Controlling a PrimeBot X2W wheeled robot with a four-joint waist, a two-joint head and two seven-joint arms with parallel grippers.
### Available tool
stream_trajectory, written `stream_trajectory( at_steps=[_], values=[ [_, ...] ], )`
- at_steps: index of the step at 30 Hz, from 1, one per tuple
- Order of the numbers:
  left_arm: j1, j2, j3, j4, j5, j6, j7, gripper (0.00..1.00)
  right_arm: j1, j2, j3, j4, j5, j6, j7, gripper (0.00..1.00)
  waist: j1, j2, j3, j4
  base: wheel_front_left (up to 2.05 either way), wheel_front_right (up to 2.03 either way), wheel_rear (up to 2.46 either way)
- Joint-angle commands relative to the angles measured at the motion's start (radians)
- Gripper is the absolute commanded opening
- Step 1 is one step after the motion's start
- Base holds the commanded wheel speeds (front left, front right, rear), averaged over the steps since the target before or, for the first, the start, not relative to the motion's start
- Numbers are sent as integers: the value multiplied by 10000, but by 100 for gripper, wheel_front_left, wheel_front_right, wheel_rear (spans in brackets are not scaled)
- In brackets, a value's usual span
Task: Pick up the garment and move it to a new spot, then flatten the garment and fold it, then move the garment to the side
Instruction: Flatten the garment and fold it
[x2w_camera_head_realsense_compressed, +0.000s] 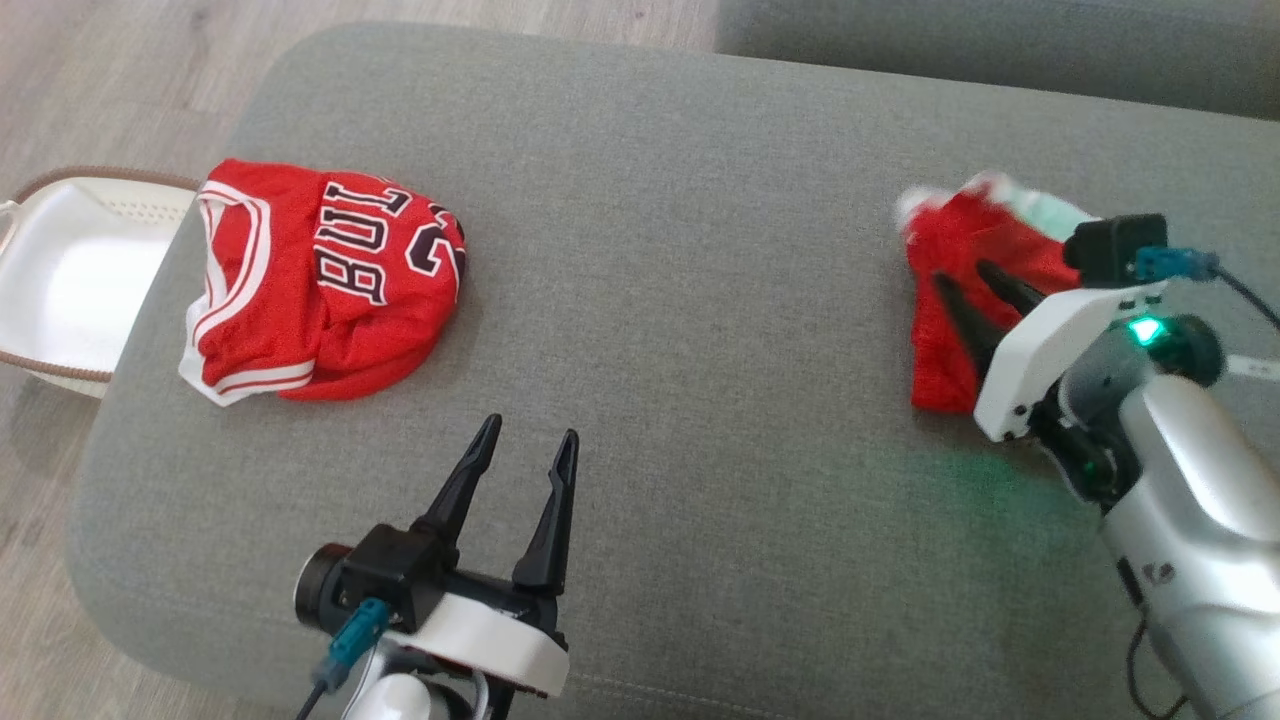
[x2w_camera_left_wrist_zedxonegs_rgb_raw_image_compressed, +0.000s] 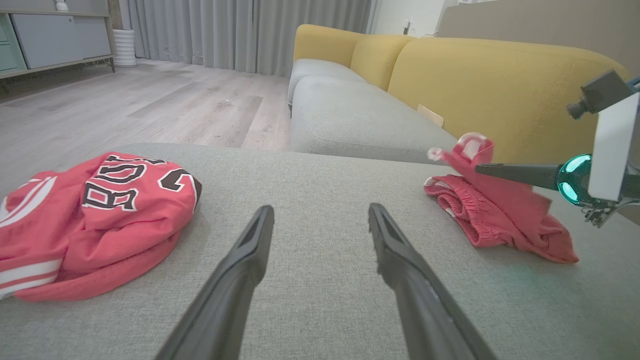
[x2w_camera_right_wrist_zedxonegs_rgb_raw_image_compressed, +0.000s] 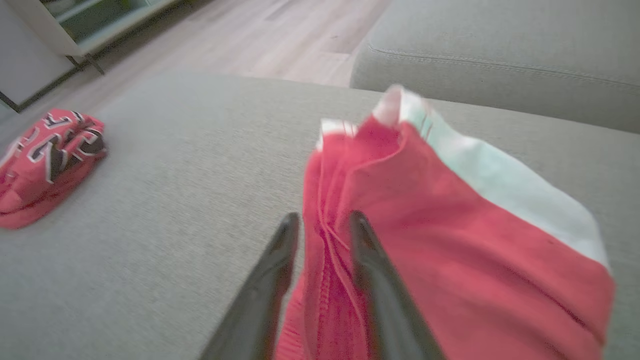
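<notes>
R gripper (x2w_camera_head_realsense_compressed: 962, 272) opens over the red shorts (x2w_camera_head_realsense_compressed: 945, 240), white-trimmed & bunched up, on the right side of the gray cushion (x2w_camera_head_realsense_compressed: 700, 300). L gripper (x2w_camera_head_realsense_compressed: 531, 428) hangs w/ fingers spread apart. White basket (x2w_camera_head_realsense_compressed: 60, 270) sits on the floor near a red jersey (x2w_camera_head_realsense_compressed: 330, 290).

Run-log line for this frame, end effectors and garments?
right end effector: opening over red shorts | left end effector: open, empty | red jersey: bunched on grey cushion

Grey ottoman (x2w_camera_head_realsense_compressed: 700, 300), yellow-backed sofa (x2w_camera_left_wrist_zedxonegs_rgb_raw_image_compressed: 500, 85), pale wood floor (x2w_camera_left_wrist_zedxonegs_rgb_raw_image_compressed: 150, 105), grey curtains (x2w_camera_left_wrist_zedxonegs_rgb_raw_image_compressed: 225, 30).
</notes>
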Motion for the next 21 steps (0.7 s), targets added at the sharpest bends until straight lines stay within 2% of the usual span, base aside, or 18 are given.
stream_trajectory(
  at_steps=[1,5,10,16,17,18,21],
  values=[
    [-319,-8,272,-274,-43,54,-61,100,19,36,-73,-580,242,-9,-307,100,0,0,-66,14,0,0,0],
    [-147,-8,385,-256,-57,141,-61,100,579,-314,-693,-1237,443,-9,-901,100,0,0,-278,-165,0,0,0],
    [88,-8,518,-279,68,112,-61,100,1498,-1033,-1808,-1917,130,-9,-1345,100,0,0,-575,-585,0,0,0],
    [315,-8,650,-285,216,77,-61,100,2504,-1148,-2545,-2399,-120,-9,-1580,100,0,0,-849,-1045,0,0,0],
    [340,-8,660,-282,248,62,-61,100,2633,-1047,-2613,-2439,-42,-9,-1592,33,0,0,-881,-1098,0,0,0],
    [354,-9,656,-279,276,41,-61,100,2755,-939,-2636,-2432,73,-9,-1517,0,0,0,-893,-1127,0,0,0],
    [305,-9,587,-279,337,-47,-61,100,2882,-792,-2493,-2321,338,-9,-1230,0,0,0,-824,-1063,0,0,0]
  ],
)
